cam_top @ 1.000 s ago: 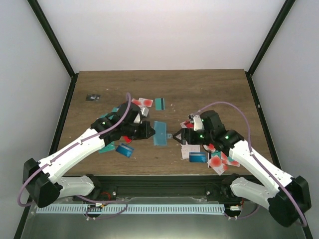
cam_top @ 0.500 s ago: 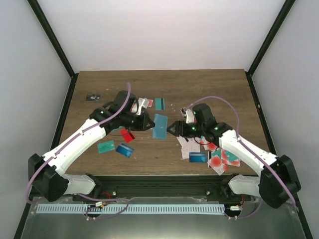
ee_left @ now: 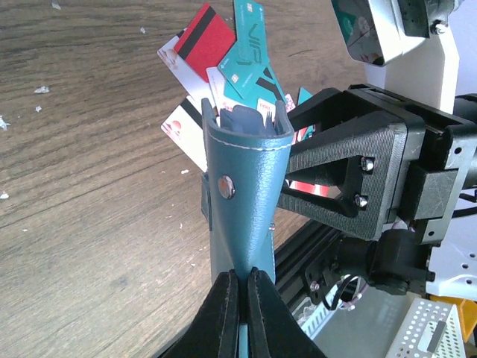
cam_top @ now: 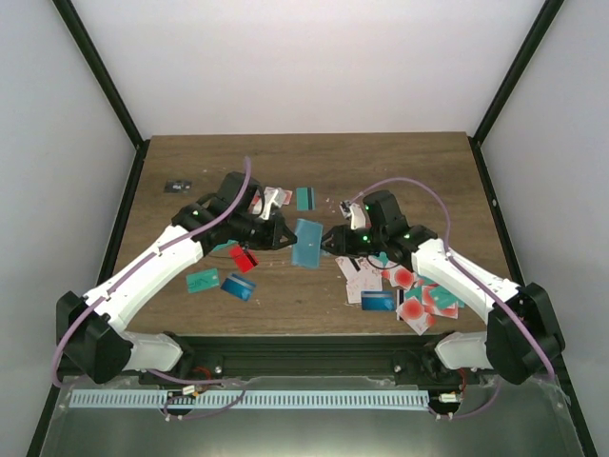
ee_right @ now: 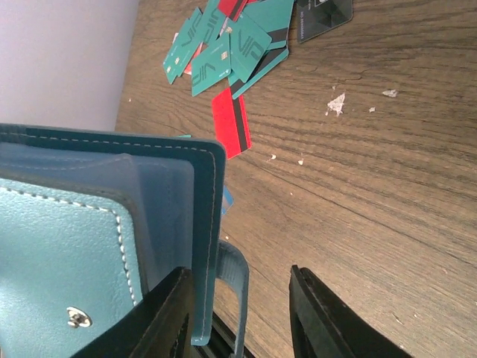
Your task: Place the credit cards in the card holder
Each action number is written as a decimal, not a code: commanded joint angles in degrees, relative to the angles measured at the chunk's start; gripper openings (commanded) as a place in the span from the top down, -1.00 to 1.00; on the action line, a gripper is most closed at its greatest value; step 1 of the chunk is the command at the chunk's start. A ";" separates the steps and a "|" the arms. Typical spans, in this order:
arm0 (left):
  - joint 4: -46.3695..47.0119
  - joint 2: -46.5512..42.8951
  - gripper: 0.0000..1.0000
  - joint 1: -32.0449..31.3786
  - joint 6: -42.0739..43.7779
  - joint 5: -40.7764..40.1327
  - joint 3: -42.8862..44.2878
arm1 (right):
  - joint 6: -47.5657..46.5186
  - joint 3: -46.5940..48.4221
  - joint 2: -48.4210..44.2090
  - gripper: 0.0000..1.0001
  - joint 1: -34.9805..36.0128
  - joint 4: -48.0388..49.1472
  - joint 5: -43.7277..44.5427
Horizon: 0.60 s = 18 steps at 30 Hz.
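Top view: one card holder (cam_top: 306, 244) mid-frame, held between left gripper (cam_top: 287, 237) and right gripper (cam_top: 329, 240), credit cards (cam_top: 411, 309) strewn either side; left wrist: left gripper clamps holder's near end, right gripper crowding behind; right wrist: jaws apart astride its edge, one red card (ee_right: 232, 123) beyond.

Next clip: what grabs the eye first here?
The teal card holder, held up at mid-table: the left gripper pinches one edge, and the right gripper, open, straddles the other. Credit cards lie scattered on the wooden table to both sides.
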 commanded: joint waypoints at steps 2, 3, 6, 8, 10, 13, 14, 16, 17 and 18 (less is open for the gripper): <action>3.57 0.09 0.92 0.40 -0.99 0.21 -0.07 | -0.83 0.12 -1.28 0.23 -0.08 -0.66 -2.87; 4.17 0.27 0.92 0.36 -1.34 0.27 -0.31 | -0.95 -0.13 -1.26 0.23 -0.07 -0.95 -3.00; 5.37 1.01 0.92 0.35 -2.00 0.44 -0.51 | -1.52 -0.85 -0.75 0.26 -0.07 -1.86 -3.16; 5.70 1.47 0.92 0.35 -2.06 0.61 -0.33 | -1.54 -1.74 -0.64 0.30 -0.06 -1.01 -3.24; 5.79 1.81 0.92 0.36 -1.91 0.63 -0.36 | -1.49 -2.41 -0.40 0.41 -0.11 -0.20 -3.21; 5.62 2.24 0.92 0.35 -1.42 0.46 -0.42 | -1.66 -2.63 -0.16 0.65 -0.06 0.34 -2.36; 5.62 2.40 0.92 0.35 -1.36 0.43 -0.41 | -1.78 -2.72 -0.12 0.69 -0.06 0.46 -1.89; 5.69 2.65 0.92 0.36 -1.28 0.45 -0.65 | -2.10 -2.67 0.03 0.80 -0.06 0.55 -1.15; 5.77 2.78 0.92 0.35 -1.25 0.46 -0.83 | -2.33 -2.67 0.02 0.83 -0.06 0.69 -1.27; 5.93 2.74 0.92 0.35 -1.32 0.45 -1.21 | -2.53 -2.61 0.12 0.87 -0.07 0.70 -1.51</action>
